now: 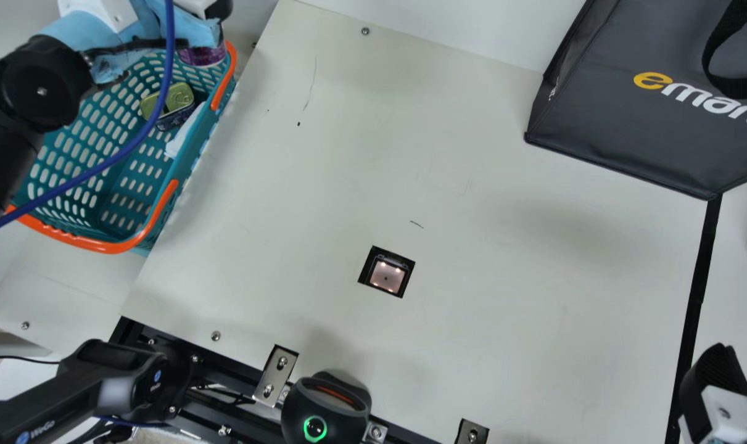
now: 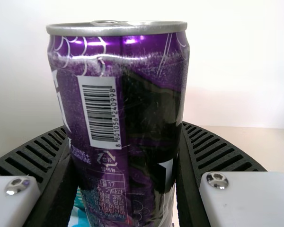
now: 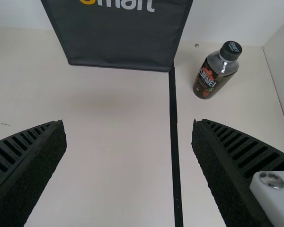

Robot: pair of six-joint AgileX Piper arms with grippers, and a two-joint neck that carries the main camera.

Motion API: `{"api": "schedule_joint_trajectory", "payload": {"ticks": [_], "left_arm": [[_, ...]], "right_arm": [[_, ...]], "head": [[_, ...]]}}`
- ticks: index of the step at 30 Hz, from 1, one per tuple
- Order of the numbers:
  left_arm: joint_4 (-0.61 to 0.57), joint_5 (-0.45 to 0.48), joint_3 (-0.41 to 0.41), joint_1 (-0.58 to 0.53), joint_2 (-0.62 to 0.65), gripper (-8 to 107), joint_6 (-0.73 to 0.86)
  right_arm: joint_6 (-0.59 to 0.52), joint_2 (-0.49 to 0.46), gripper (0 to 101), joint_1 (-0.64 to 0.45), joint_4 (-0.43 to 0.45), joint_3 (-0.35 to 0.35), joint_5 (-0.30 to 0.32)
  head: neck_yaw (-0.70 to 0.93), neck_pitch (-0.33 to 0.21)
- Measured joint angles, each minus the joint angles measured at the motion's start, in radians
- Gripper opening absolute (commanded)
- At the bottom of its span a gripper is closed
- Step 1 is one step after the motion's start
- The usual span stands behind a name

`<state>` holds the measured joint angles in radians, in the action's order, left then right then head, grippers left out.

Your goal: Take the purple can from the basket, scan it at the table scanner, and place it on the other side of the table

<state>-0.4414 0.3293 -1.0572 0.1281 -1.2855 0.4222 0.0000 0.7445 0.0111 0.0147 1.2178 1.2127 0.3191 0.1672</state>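
Purple can (image 2: 132,109) count: one, upright between left gripper's (image 1: 216,9) jaws, near basket (image 1: 108,246).

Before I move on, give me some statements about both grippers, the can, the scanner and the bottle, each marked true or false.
1. The left gripper has its jaws closed on the purple can. True.
2. The can's barcode is turned away from the left wrist camera. False: it faces that camera.
3. The can is at the lit scanner window. False: it is at the far end of the basket.
4. The right gripper has its jaws open, with nothing between them. True.
5. The dark bottle lies on its side. False: it stands upright.
6. A tin is in the basket. True.
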Motion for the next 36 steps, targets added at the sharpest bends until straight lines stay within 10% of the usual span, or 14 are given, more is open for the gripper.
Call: {"api": "schedule_joint_trajectory", "payload": {"ticks": [19, 36], "left_arm": [[0.033, -0.014, 0.009, -0.026, 0.005, -8, -0.038], [0.22, -0.285, 0.154, -0.196, -0.078, -8, -0.177]], "right_arm": [[0.0, 0.0, 95, 0.0, 0.0, 0.0, 0.0], [0.0, 0.0, 95, 0.0, 0.0, 0.0, 0.0]], "head": [[0.0, 0.0], [0.0, 0.0]]}}
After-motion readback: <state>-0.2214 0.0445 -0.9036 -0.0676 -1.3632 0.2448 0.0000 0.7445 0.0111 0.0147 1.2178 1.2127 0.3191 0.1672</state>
